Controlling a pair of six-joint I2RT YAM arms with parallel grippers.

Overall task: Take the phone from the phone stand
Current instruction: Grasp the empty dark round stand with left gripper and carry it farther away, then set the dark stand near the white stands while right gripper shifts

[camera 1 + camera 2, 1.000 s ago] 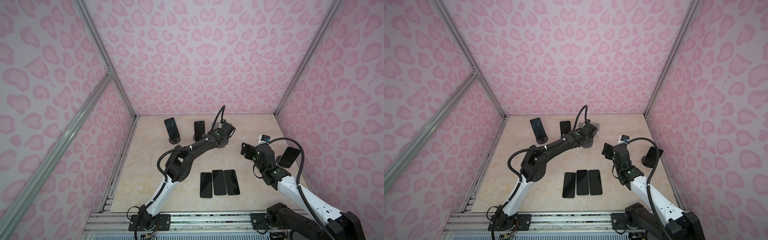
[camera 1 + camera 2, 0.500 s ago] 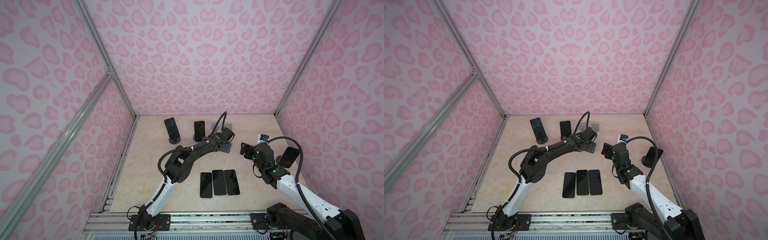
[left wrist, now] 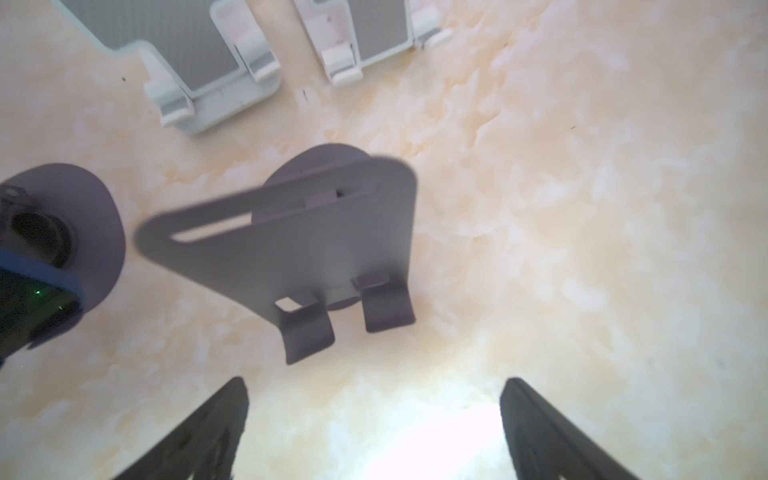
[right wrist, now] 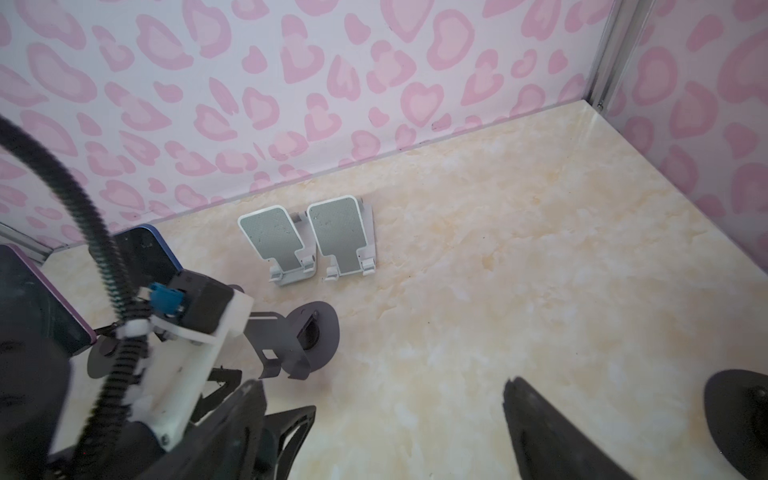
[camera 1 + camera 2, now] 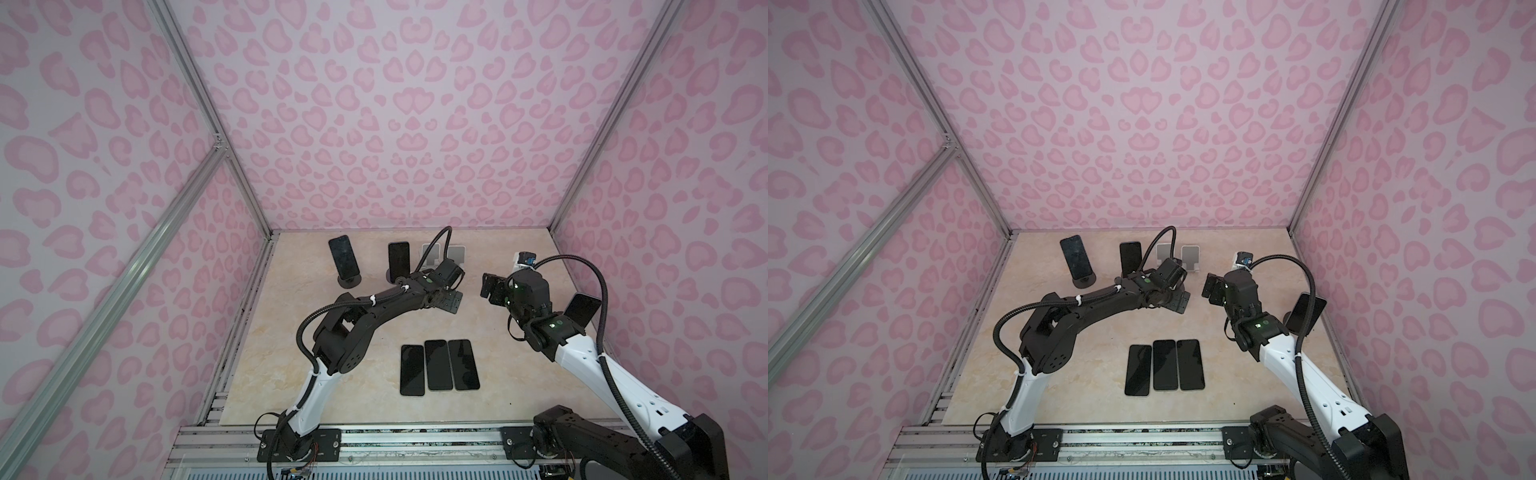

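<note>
In both top views three phones stand on stands: one at the back left [image 5: 344, 258], one beside it [image 5: 399, 258] and one by the right wall [image 5: 582, 309]. An empty dark stand [image 3: 316, 249] sits just ahead of my left gripper [image 3: 374, 415], which is open with only bare floor between its fingers. In a top view the left gripper [image 5: 453, 300] hangs low near mid-floor. My right gripper [image 4: 380, 399] is also open and empty; it hovers right of the left one [image 5: 488, 286], facing the back wall.
Two empty white stands [image 4: 282, 245] [image 4: 345, 237] sit side by side near the back wall. Three phones [image 5: 438, 365] lie flat in a row at the front centre. The right phone's round black base [image 4: 739, 419] is close beside the right gripper. Pink walls enclose the floor.
My left gripper has opened and drawn back from the back stands toward the middle of the floor. The right arm has barely moved.
</note>
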